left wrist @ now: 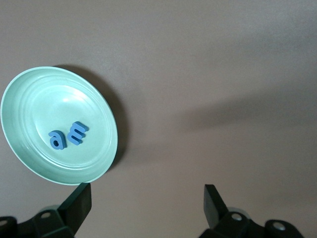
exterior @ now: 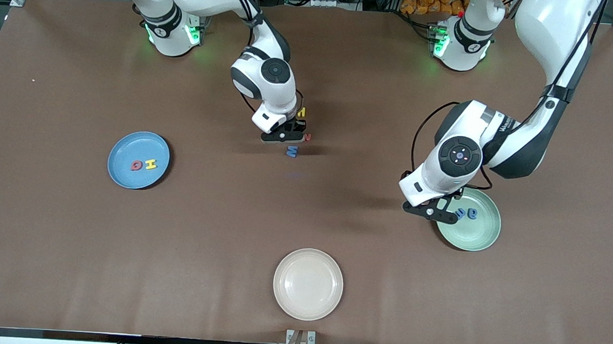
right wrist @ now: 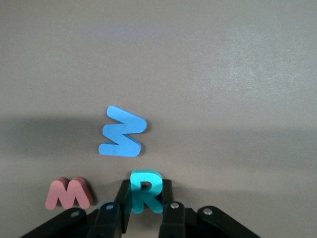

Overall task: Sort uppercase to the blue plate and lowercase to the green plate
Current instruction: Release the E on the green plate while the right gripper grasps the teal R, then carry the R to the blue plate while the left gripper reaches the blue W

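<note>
My right gripper [exterior: 286,134] [right wrist: 145,184] is low over the middle of the table, shut on the teal R [right wrist: 137,196]. Beside it lie a red M [right wrist: 69,193] [exterior: 307,137] and a blue w [right wrist: 122,139] [exterior: 292,151]. A small yellow letter [exterior: 301,111] peeks out by the right wrist. The blue plate [exterior: 121,150] holds a red round letter [exterior: 136,165] and a yellow H [exterior: 150,164]. The green plate [exterior: 475,235] [left wrist: 39,99] holds a blue a [left wrist: 56,140] and a blue m [left wrist: 77,133]. My left gripper [exterior: 432,210] [left wrist: 147,198] hangs open and empty at that plate's rim.
An empty cream-white plate [exterior: 307,284] sits near the table's front edge, closest to the front camera. Bare brown tabletop stretches between the three plates.
</note>
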Tool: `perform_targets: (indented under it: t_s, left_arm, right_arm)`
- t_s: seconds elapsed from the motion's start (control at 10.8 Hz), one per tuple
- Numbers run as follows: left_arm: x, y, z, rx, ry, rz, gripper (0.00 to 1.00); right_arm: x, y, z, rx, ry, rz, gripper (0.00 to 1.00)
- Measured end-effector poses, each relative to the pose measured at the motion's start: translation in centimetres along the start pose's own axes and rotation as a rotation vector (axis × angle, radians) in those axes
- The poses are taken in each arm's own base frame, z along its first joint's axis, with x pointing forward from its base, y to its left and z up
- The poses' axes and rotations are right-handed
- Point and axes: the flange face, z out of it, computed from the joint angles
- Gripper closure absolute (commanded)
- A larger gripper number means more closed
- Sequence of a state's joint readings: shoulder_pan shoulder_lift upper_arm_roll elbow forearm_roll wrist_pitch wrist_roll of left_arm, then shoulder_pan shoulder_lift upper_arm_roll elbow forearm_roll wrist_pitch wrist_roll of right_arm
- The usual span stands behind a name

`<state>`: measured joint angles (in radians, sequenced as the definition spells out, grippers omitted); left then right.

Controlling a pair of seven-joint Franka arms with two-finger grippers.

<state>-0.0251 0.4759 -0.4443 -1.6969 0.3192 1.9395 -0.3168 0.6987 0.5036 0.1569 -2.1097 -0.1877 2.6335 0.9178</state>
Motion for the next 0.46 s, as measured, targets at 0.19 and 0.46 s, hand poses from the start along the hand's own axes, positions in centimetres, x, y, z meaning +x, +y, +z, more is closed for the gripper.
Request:
perform_targets:
  t_s: [0.19,0.46]
  left_arm:
    - [0.0,0.0,0.0,0.000,0.000,0.000,0.00]
    - [0.0,0.0,0.1,0.000,-0.001,0.000,0.00]
  right_arm:
    - [0.0,0.0,0.0,0.000,0.000,-0.001,0.79]
    - [1.1,1.1,0.0,-0.004,-0.002,-0.026,0.79]
